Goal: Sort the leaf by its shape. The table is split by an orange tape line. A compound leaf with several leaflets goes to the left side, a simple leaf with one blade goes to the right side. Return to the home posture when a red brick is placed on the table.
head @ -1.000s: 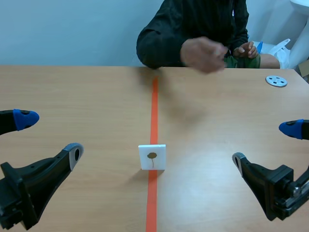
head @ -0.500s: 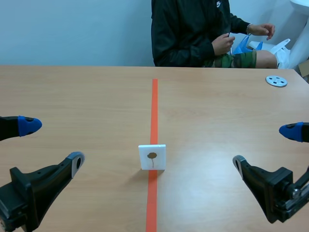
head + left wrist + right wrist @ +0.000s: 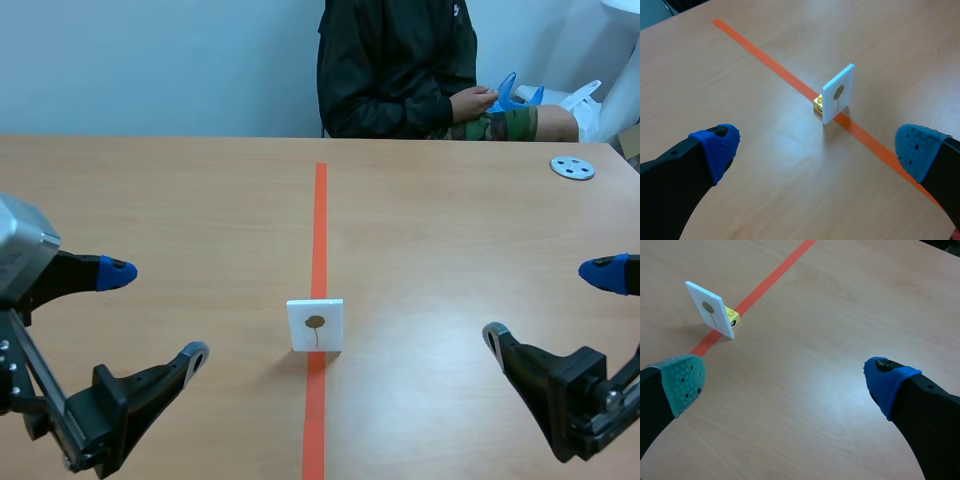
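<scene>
A small white card stands upright on the orange tape line, propped by a yellow brick behind it. It bears a picture of a simple leaf with one round blade on a stalk. My left gripper is open, low at the left, with the card ahead of it between its fingers' lines. My right gripper is open at the right, with the card ahead and off to its left finger's side. Neither touches the card.
A person in a dark jacket sits across the table, hands by a blue bag. A grey round disc with holes lies at the far right of the table.
My left arm has moved in toward the middle and tilted, its fingertips now nearer the card. The person's hand has drawn back from the table. The right arm has kept still.
</scene>
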Controlling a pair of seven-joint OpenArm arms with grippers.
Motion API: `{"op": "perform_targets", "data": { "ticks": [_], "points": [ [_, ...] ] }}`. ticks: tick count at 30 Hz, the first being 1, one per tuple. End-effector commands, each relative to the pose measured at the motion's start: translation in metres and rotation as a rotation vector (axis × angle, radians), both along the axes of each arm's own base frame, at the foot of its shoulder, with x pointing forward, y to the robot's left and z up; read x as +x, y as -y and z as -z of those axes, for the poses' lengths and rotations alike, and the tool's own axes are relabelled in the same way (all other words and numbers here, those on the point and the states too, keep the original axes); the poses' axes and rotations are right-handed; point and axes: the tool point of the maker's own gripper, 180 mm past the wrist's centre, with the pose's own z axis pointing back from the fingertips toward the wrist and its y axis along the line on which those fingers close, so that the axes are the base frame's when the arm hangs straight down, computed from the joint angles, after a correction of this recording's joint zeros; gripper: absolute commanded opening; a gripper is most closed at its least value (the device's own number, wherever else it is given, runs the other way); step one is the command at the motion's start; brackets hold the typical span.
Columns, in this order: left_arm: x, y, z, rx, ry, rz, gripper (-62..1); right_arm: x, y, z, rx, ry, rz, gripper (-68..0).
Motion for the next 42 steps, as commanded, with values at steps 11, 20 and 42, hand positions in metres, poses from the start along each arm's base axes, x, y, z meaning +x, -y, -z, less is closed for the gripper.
{"op": "perform_targets", "data": {
  "ticks": [11, 20, 42],
  "points": [
    [0.019, 0.023, 0.028, -0.026, -0.005, 0.083, 1.4, 0.006, 0.003, -0.007, 0.0, 0.033, 0.01, 0.4],
    [0.027, 0.041, 0.058, 0.003, 0.014, 0.159, 1.4, 0.006, 0.003, -0.007, 0.0, 0.033, 0.01, 0.4],
    [0.068, 0.092, 0.081, -0.074, 0.065, 0.182, 1.4, 0.006, 0.003, -0.007, 0.0, 0.033, 0.01, 0.4]
  ]
}}
